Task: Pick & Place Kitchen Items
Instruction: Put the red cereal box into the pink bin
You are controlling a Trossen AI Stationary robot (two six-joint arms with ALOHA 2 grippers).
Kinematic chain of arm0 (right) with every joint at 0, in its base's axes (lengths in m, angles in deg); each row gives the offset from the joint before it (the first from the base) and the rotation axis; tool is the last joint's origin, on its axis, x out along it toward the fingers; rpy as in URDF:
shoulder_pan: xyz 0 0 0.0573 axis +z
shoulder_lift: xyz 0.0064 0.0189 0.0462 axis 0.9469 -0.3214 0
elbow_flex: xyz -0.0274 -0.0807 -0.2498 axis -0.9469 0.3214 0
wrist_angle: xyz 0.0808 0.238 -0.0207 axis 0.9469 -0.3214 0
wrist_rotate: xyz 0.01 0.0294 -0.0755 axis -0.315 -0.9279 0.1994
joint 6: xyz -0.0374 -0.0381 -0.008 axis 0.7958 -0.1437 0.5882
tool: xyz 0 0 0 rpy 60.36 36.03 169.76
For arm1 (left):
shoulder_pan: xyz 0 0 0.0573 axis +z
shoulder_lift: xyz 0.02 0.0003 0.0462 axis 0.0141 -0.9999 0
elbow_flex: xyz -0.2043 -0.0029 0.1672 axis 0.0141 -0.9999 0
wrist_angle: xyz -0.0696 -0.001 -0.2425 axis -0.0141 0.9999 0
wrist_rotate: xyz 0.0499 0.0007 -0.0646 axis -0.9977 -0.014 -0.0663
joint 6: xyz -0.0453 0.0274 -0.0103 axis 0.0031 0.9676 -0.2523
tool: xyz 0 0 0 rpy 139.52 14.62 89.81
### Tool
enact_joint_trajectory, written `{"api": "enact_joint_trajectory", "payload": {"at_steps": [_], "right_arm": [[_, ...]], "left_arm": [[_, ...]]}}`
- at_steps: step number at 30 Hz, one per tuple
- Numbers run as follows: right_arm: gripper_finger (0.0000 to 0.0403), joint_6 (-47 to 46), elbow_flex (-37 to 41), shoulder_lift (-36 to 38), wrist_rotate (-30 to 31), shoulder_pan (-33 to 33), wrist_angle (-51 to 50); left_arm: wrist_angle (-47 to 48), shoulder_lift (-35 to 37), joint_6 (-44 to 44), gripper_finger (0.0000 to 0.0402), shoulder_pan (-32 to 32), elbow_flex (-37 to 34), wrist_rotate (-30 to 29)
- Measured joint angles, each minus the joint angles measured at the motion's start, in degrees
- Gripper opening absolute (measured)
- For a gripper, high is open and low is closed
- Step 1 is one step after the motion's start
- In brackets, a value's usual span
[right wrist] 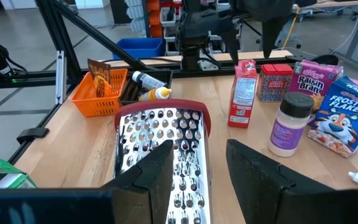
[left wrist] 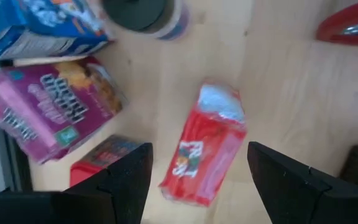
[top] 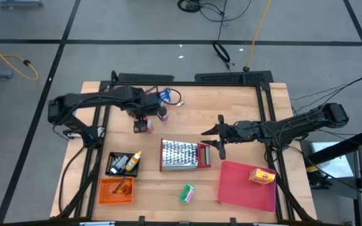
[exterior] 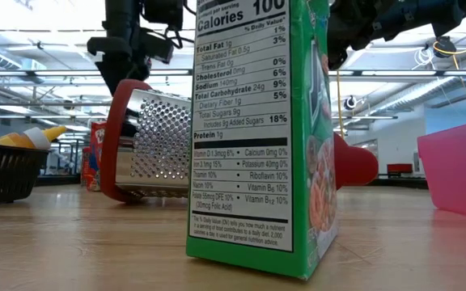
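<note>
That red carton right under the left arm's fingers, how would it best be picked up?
From straight above, I'd guess, across its two narrow sides. The red carton is tall and slim with bare table on both sides, and the open left gripper already straddles it.

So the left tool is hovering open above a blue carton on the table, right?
Not quite: the carton under the left tool is red, not blue. The left wrist view shows it between the open fingers; the blue box lies farther off.
</note>
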Motion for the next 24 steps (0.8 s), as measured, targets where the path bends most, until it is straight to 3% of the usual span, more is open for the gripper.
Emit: {"api": "enact_joint_trajectory", "payload": {"at_steps": [8, 24], "right_arm": [[0.0141, 0.2, 0.0, 0.0, 0.0, 0.0, -0.6], [0.0141, 1.1, 0.0, 0.0, 0.0, 0.0, -0.8]], "left_arm": [[-0.1, -1.9, 0.1, 0.0266, 0.0, 0.0, 2.6], [-0.1, -8.3, 4.4, 0.0266, 0.0, 0.0, 0.5]]}}
